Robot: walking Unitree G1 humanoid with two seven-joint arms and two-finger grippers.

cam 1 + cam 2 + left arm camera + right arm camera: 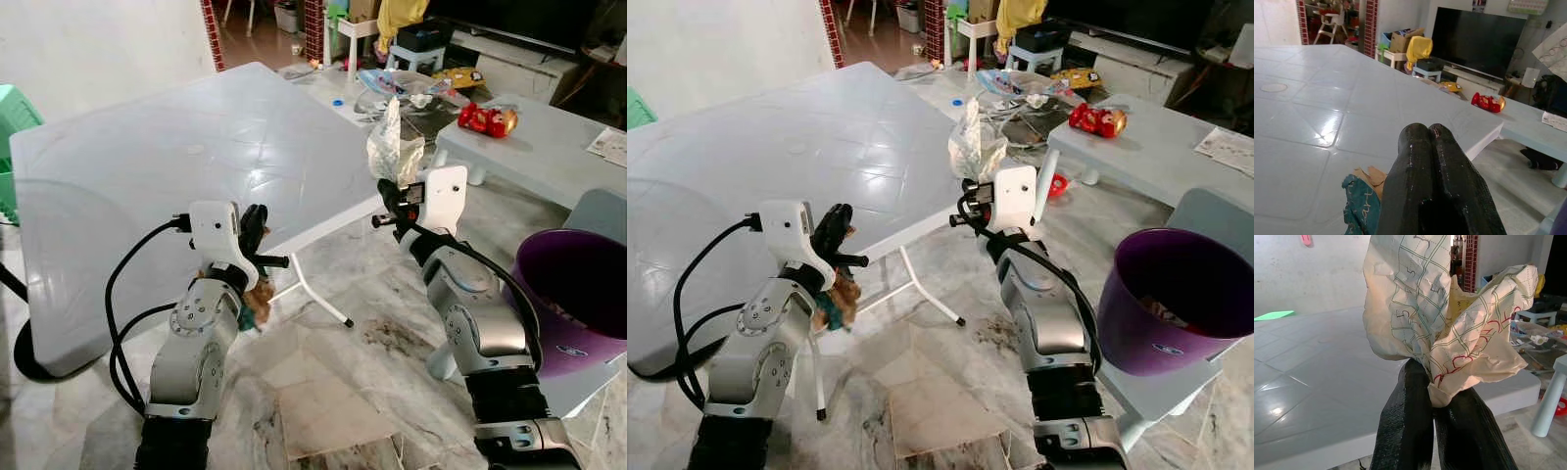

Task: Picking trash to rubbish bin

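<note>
- Pale grey plastic is what I see most: the big table point(196, 157) takes up the left half of my head view, and its near corner sits between my two arms.
- My left gripper point(835, 235) is raised at the table's front edge with its two black fingers point(1432, 186) pressed together. A wad of brown and teal trash point(836, 299) sits just under the fingers, against the wrist. In the wrist view the wad peeks out beside the fingers, and I cannot tell whether it is actually pinched.
- My right gripper point(1435, 396) is lifted just off the table's near corner, clamped on a crumpled paper point(1444, 318) printed with a green grid and red marks. The paper stands up out of the fingertips.
- A purple bin point(1176, 304) stands low to the right of my right arm, mouth open upward, well apart from the paper.
- A lower pale table point(549, 147) lies behind it, with a red packet point(487, 118) on top.
</note>
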